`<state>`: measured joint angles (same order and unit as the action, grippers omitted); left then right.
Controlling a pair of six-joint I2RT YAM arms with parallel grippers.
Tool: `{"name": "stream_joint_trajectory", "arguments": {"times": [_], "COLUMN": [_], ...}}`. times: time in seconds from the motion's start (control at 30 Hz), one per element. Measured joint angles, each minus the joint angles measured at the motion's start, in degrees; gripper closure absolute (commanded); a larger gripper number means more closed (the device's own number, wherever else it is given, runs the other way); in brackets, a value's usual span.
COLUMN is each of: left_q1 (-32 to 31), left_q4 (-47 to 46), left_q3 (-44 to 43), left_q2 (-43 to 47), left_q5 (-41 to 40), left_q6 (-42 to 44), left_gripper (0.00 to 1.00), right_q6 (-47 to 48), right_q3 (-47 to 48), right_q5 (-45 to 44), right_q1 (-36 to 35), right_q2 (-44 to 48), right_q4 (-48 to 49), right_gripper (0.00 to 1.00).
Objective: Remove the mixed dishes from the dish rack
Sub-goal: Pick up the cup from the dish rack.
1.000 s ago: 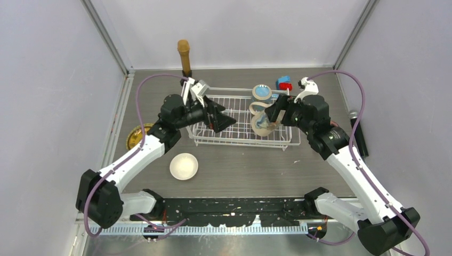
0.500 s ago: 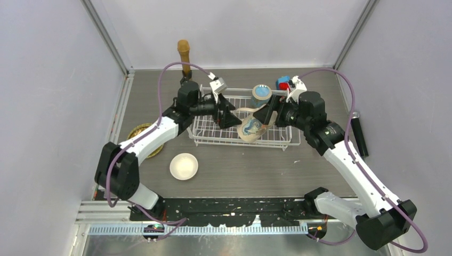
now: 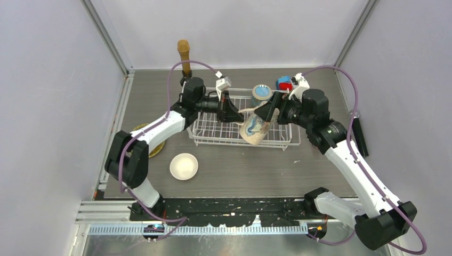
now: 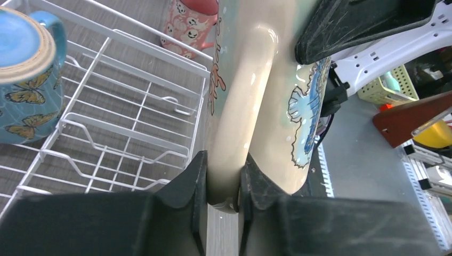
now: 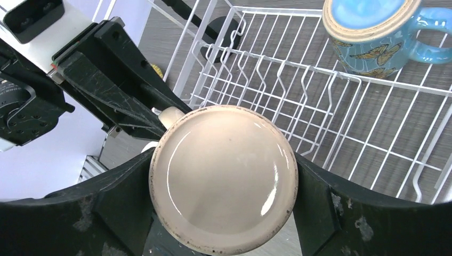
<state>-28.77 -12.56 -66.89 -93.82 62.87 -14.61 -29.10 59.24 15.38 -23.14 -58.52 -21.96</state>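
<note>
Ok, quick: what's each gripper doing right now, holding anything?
Left gripper: closed on the handle of the cream mug.
Right gripper: holding the same mug, clasped around its body.

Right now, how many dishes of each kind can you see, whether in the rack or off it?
Mugs: 3 (cream patterned mug, blue butterfly mug, pink mug)
Bowls: 1 (white bowl)
Plates: 1 in view (golden plate, partly behind the left arm)
Total: 5
</note>
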Motion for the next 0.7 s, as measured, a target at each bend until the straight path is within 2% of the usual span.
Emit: {"name": "stream_joint_trajectory", "arguments": {"times": [0.17, 0.23, 0.27, 0.3, 0.33, 0.37, 0.43, 0.57, 0.7], "left_q1": [-0.1, -0.2, -0.3, -0.4, -0.5, -0.7, -0.9, -1.5, -2.6], "left_q4": [-2.2, -3.0, -3.7, -4.2, -4.8, -5.1, -5.5, -3.9, 2.6], "left_q3": [-0.1, 0.4, 1.0, 1.6, 2.4, 3.1, 4.0, 5.0, 4.8], "left_q2": [-0.2, 0.0, 0.4, 0.9, 1.5, 2.1, 3.4, 7.0, 11.3], "left_q5": [-0.3, -1.1, -1.7, -2.2, -3.1, -4.0, -6.1, -12.7, -20.0], "left_q6": [-3.2, -5.3, -6.9, -8.3, -10.6, -12.7, -17.4, -26.1, -29.2], "left_gripper": [1.0, 1.0, 1.0, 1.0, 1.0, 1.0, 1.0, 1.0, 1.0], "right_q6": [0.0, 0.0, -0.2, -0.3, -0.7, -1.0, -1.7, -0.3, 0.9], "right_q3": [0.6, 0.6, 0.7, 0.7, 0.7, 0.7, 0.9, 1.0, 0.8], "right_q5": [-0.7, -1.2, -1.4, -1.4, -1.5, -1.7, -2.3, -5.5, -8.2], "right_q1": [0.4, 0.4, 0.4, 0.4, 0.4, 0.4, 0.4, -0.2, -0.8], "right_q2": [0.3, 0.3, 0.3, 0.3, 0.2, 0.1, -0.1, -0.2, 0.9], "right_q4": [-0.1, 0.1, 0.3, 0.4, 0.7, 1.1, 2.1, 3.2, 5.1], "right_gripper": [0.96, 0.72, 0.46, 0.36, 0.19, 0.07, 0.02, 0.0, 0.0]}}
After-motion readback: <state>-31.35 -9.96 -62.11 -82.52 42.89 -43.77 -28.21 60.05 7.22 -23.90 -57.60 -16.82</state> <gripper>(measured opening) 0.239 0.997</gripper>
